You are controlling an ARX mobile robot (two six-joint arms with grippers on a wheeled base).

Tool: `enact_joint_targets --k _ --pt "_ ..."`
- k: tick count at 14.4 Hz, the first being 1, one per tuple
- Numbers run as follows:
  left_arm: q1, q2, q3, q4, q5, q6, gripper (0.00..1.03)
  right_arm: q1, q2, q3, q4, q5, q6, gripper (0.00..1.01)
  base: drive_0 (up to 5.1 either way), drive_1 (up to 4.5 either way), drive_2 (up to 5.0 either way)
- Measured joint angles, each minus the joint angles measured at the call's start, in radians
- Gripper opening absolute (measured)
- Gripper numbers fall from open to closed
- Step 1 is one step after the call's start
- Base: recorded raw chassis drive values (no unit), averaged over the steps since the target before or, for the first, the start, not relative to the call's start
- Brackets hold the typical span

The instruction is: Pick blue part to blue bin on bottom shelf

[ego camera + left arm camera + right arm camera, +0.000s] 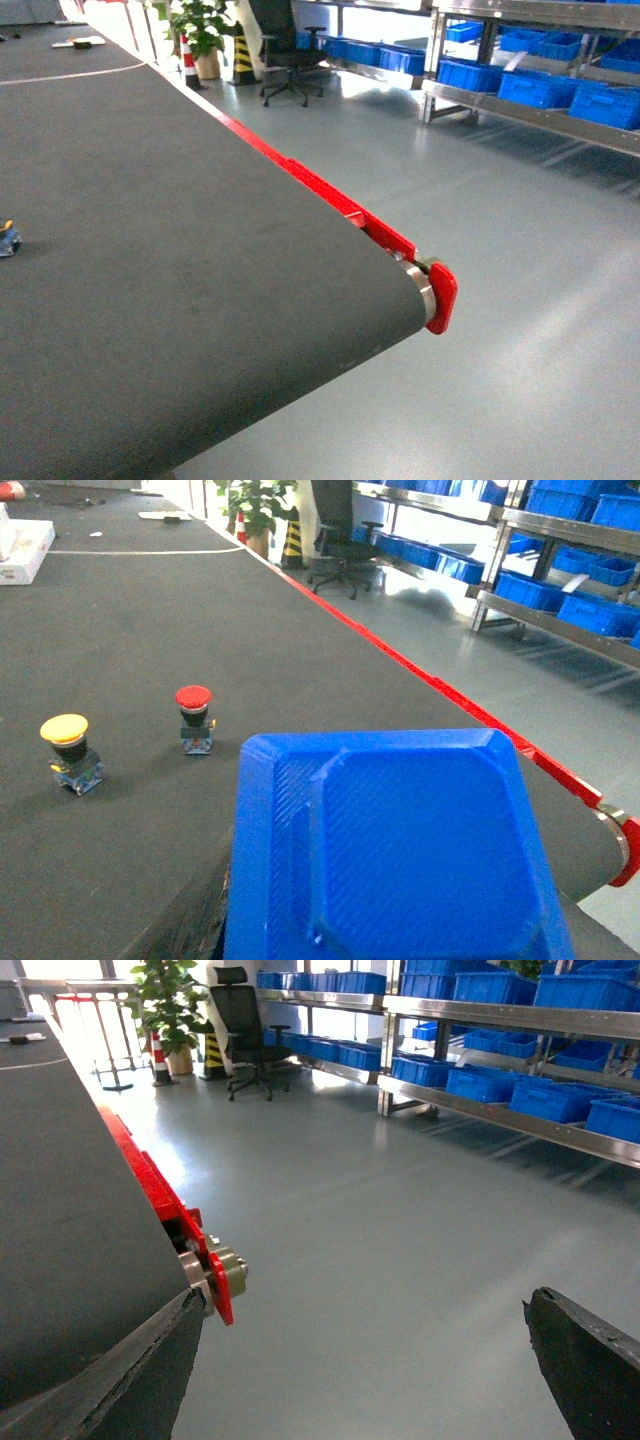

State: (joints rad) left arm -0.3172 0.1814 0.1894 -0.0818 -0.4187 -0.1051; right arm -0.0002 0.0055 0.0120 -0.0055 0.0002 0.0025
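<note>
Above the belt (120, 810), a blue ribbed square part (400, 850).

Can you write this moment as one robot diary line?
stage: blue part not binned | part: close under left wrist camera | left hand: grip hidden | right hand: open, empty | blue bins: on rack

**Bright daylight from the far end, soft focus throughout**

Strong light pours in from the back of the hall, washing out the area behind the potted plant (203, 30) and throwing white glare across the grey floor (520, 250). The dark belt (150, 250) stays matte and evenly lit. All three views are slightly soft and grainy. The blue tray (400, 850) close to the left wrist camera looks blurred, with saturated colour.
</note>
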Motion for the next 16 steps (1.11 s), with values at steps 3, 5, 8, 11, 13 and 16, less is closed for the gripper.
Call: enact_joint_targets --k 3,5,8,11,13,16 --pt "0.000 0.000 0.000 0.000 0.000 0.000 0.44 0.000 0.000 0.000 0.000 0.000 0.000 0.98 -1.7 -1.68 -1.7" --pt "0.000 0.000 0.000 0.000 0.000 0.000 0.44 0.000 0.000 0.000 0.000 0.000 0.000 0.98 -1.7 -1.66 -1.7" --pt "0.000 0.000 0.000 0.000 0.000 0.000 0.44 0.000 0.000 0.000 0.000 0.000 0.000 0.98 -1.6 -1.61 -1.6" --pt "0.000 0.000 0.000 0.000 0.000 0.000 0.44 0.000 0.000 0.000 0.000 0.000 0.000 0.98 -1.7 -1.66 -1.7" --pt "0.000 0.000 0.000 0.000 0.000 0.000 0.44 0.000 0.000 0.000 0.000 0.000 0.000 0.98 -1.7 -1.66 -1.7" --pt "0.000 0.000 0.000 0.000 0.000 0.000 0.44 0.000 0.000 0.000 0.000 0.000 0.000 0.98 -1.6 -1.61 -1.6"
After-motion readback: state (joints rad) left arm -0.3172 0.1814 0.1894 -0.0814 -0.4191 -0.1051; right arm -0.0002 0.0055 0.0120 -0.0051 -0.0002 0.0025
